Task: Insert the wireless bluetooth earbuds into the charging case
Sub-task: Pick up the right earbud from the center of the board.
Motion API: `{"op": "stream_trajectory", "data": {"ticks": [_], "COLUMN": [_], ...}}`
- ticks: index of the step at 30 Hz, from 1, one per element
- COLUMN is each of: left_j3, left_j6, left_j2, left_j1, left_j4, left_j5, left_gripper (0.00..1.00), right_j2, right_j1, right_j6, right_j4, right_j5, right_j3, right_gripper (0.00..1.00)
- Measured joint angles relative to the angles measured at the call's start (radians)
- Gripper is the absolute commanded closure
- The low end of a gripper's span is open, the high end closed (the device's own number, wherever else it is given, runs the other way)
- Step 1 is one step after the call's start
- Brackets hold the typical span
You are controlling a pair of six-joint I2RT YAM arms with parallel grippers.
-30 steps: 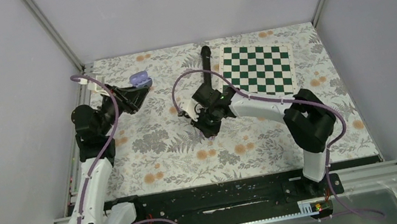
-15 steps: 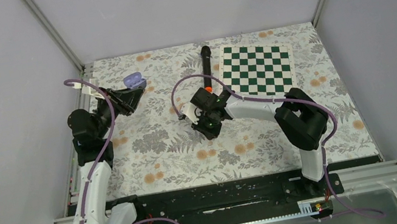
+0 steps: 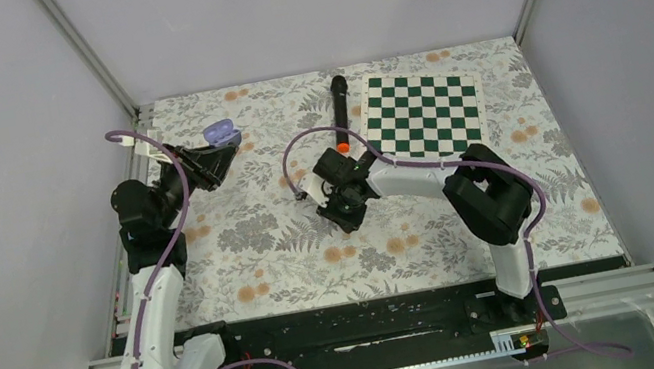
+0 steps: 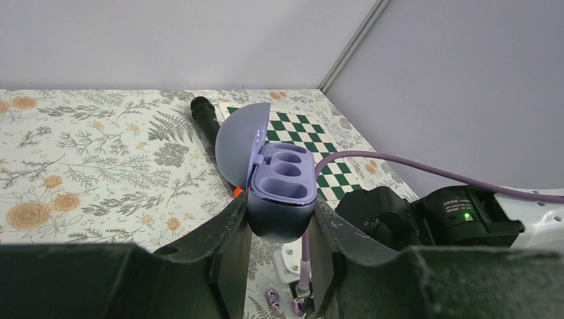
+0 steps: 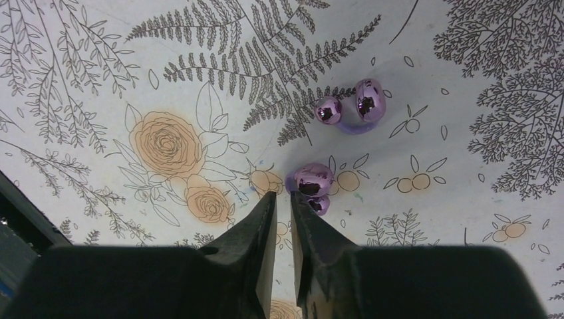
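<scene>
- Your right gripper points straight down at the floral table cover near the middle of the table. Its two black fingers are parted by only a narrow gap, with nothing between them.
- The first earbud, small, shiny and lilac-purple, lies on the cover just beside the tip of the right-hand finger. You cannot tell from the wrist view whether the finger touches it.
- The second earbud, the same shiny lilac, lies a little farther out from the fingertips, apart from the first and on a printed fern leaf.
- Both earbuds are on the table, outside the case.
- Farther back and to the left, your left gripper is raised above the table and is pinching the charging case by its lower half, one finger on each side.
- The case is pale lilac, its lid hinged open, and its two wells face up with nothing in them.
- Beyond the right gripper lies a long black microphone, its orange end toward the gripper.
- At the far right of the table lies a green and white chessboard, flat, just beside the microphone.
</scene>
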Motion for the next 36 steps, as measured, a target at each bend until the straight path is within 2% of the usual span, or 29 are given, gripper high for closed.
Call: {"op": "stream_trajectory", "data": {"ticks": [7,11,17,25,29,34,36], "left_j3": [0.000,0.000,0.000,0.000,0.000,-0.023,-0.033], "left_j6": [-0.001,-0.005,-0.008,-0.008,-0.006,0.002,0.003], "left_j2": [0.000,0.004,0.011,0.015,0.016,0.018,0.024], "left_j1": [0.002,0.002,0.002,0.002,0.002,0.003,0.003], "left_j4": [0.000,0.002,0.003,0.004,0.005,0.021,0.026], "left_j5": [0.002,0.003,0.004,0.005,0.008,0.020,0.024], "left_gripper": [1.00,1.00,1.00,1.00,1.00,1.00,1.00], "right_j2": [0.008,0.017,0.027,0.029,0.009,-0.097,-0.132], "right_j1": [0.001,0.001,0.002,0.002,-0.006,-0.032,-0.039], "right_j6": [-0.002,-0.004,-0.007,-0.061,-0.094,-0.109,-0.119], "right_j4": [0.001,-0.001,0.002,0.011,0.002,-0.034,-0.045], "right_j5": [0.054,0.089,0.124,0.174,0.157,0.077,0.024], "right_j3": [0.001,0.014,0.027,0.030,0.029,0.028,0.028], "right_gripper": [0.66,0.66,0.76,1.00,1.00,1.00,0.95]}}
